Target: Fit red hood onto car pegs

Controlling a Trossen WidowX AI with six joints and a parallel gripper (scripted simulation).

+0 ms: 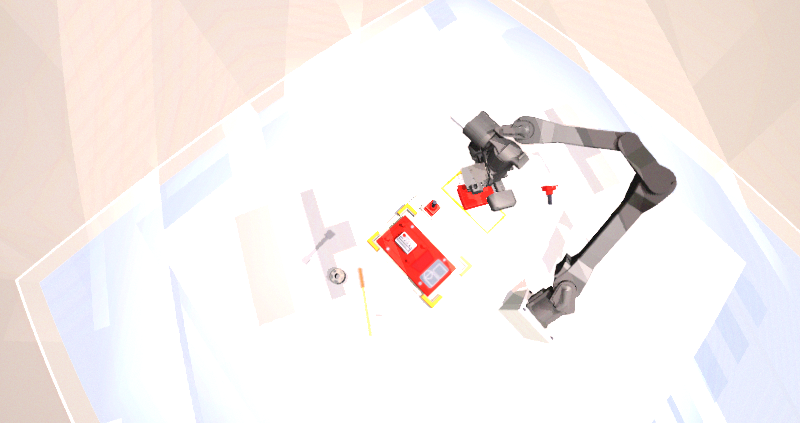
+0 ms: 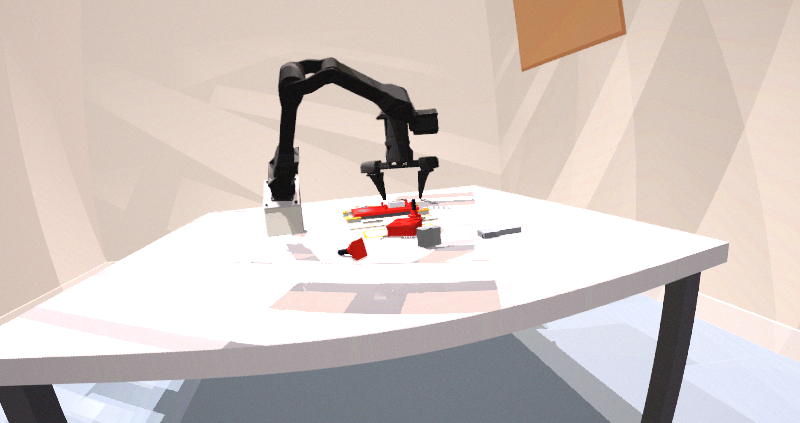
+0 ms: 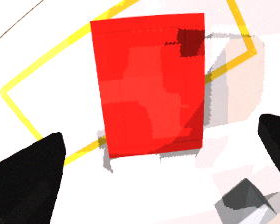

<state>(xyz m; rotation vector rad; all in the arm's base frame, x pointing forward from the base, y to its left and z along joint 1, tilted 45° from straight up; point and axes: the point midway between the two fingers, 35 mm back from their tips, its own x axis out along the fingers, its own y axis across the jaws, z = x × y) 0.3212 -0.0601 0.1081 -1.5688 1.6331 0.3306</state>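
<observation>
The red hood (image 1: 468,199) (image 2: 400,228) (image 3: 146,90) lies roof up on the table, at an angle across the yellow outline (image 1: 465,210) (image 3: 36,68). My gripper (image 1: 487,190) (image 2: 402,198) (image 3: 164,132) is open and empty, pointing down above the hood. In the wrist view the hood shows between and ahead of the two black fingertips, touching neither. The red chassis (image 1: 400,253) (image 2: 369,211) sits between the yellow jig corners (image 1: 373,242) (image 1: 431,301). Its pale engine block (image 1: 405,242) (image 2: 396,203) is on the deck; the pegs are too small to make out clearly. The hood's corner holes are not visible.
A red piece with a black post (image 1: 431,208) stands between jig and outline. A similar piece (image 1: 549,190) (image 2: 356,248) lies tipped over. A grey block (image 2: 429,236) (image 3: 246,200) is near the hood. A grey bar (image 2: 499,232), a ring (image 1: 336,275) and a screwdriver (image 1: 361,278) lie farther off.
</observation>
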